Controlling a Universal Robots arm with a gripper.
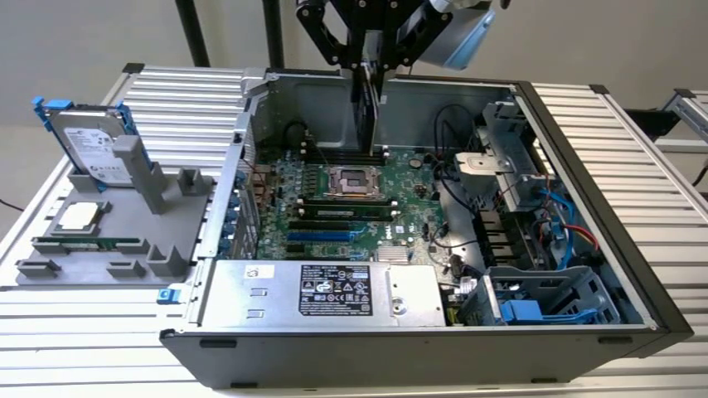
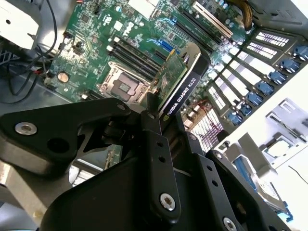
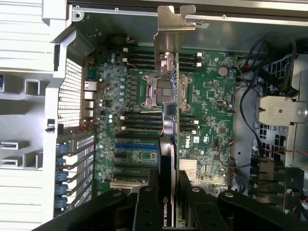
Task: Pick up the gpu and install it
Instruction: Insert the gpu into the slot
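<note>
My gripper [image 1: 370,73] is shut on the gpu [image 1: 369,112], which hangs edge-on over the open computer case [image 1: 575,124], above the green motherboard [image 1: 332,207] near the CPU socket [image 1: 351,180]. In the second wrist view the gpu [image 2: 179,82] shows its green board and black cooler, pinched between my black fingers [image 2: 154,139]. In the first wrist view the gpu [image 3: 171,120] runs away from my gripper [image 3: 172,185], its silver bracket [image 3: 174,24] at the far end. The expansion slots [image 3: 137,144] lie beside and below the card, apart from it.
A grey fixture tray [image 1: 66,249] on the exterior view's left holds a hard drive [image 1: 94,141], a CPU [image 1: 75,215] and a memory stick [image 1: 89,245]. The power supply [image 1: 321,290] fills the case's near side. Cables [image 1: 553,224] and a drive cage [image 1: 542,294] crowd the right.
</note>
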